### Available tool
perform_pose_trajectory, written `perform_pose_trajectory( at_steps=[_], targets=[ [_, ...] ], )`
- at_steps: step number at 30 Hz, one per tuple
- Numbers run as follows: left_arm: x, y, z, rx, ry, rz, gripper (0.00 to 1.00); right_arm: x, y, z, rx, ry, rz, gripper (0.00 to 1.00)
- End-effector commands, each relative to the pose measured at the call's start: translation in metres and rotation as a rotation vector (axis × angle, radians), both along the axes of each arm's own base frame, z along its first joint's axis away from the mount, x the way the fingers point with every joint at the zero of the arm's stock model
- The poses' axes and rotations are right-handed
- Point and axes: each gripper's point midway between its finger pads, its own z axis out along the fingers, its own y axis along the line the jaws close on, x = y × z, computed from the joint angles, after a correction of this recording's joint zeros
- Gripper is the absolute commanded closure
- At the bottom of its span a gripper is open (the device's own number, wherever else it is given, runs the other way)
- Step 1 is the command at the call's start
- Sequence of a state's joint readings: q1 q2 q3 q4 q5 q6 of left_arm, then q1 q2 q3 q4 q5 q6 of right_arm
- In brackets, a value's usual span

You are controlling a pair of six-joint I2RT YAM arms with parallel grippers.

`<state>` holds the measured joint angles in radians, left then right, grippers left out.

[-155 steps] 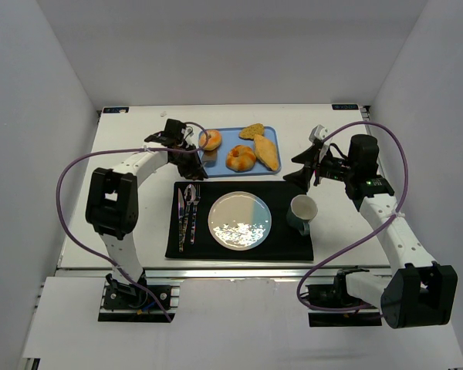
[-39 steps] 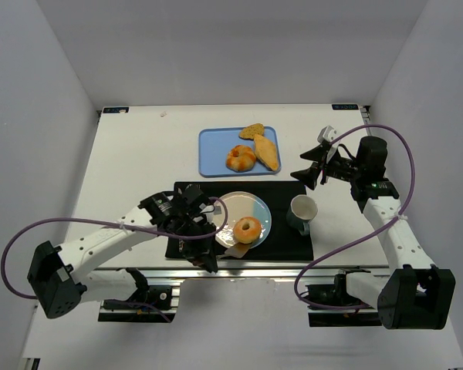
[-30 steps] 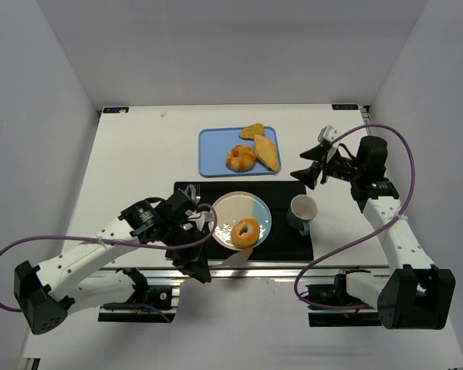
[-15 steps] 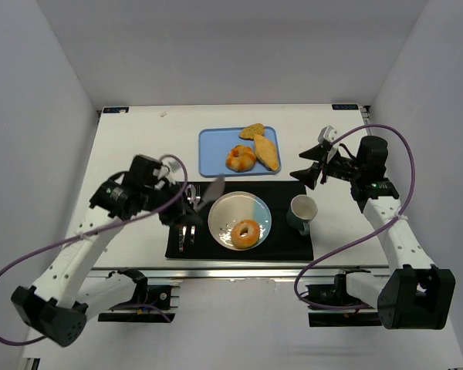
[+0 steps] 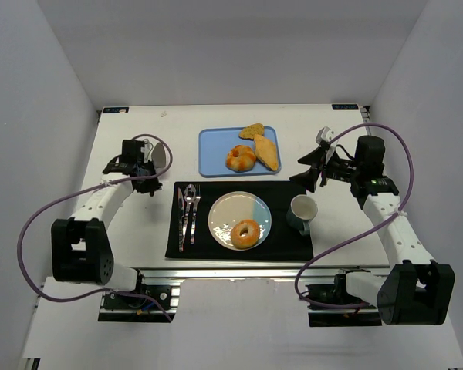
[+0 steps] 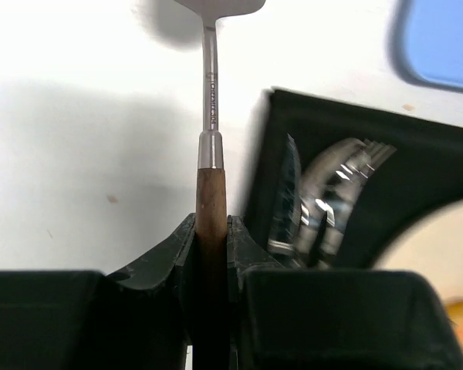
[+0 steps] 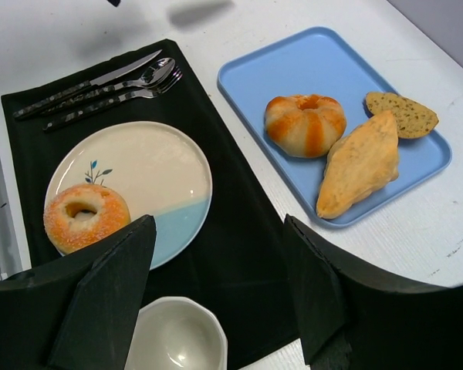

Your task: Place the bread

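the bread is lying on the near part of the plate, so i am judging the placing as done; the next move is probably calling for the spatula to be put down. my left claw is clamping tight around the spatula's wooden handle above the white worktop, and my right claw is hanging half open, holding nothing. the blue tray is carrying a knotted roll, a long pointed roll and a small seeded piece, and the cup is looking empty.
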<state>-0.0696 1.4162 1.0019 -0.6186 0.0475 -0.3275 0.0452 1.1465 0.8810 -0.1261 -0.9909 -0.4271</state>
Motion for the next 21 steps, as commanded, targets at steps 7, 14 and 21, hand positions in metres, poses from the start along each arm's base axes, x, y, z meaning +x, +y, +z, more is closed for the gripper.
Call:
perform_pose_trajectory(
  at_steps=[7,14,21],
  targets=[
    [0.036,0.028,-0.028,0.081,-0.087,-0.054,0.95,-0.005,-0.002,0.022,0.004,-0.055,-0.003,0.27],
    [0.026,0.038,-0.046,0.046,-0.042,-0.02,0.8,-0.006,-0.001,0.025,0.009,-0.039,0.003,0.27],
    [0.018,0.044,-0.047,0.059,-0.035,0.027,0.49,0.003,-0.002,0.032,0.013,-0.035,-0.022,0.26]
  ],
)
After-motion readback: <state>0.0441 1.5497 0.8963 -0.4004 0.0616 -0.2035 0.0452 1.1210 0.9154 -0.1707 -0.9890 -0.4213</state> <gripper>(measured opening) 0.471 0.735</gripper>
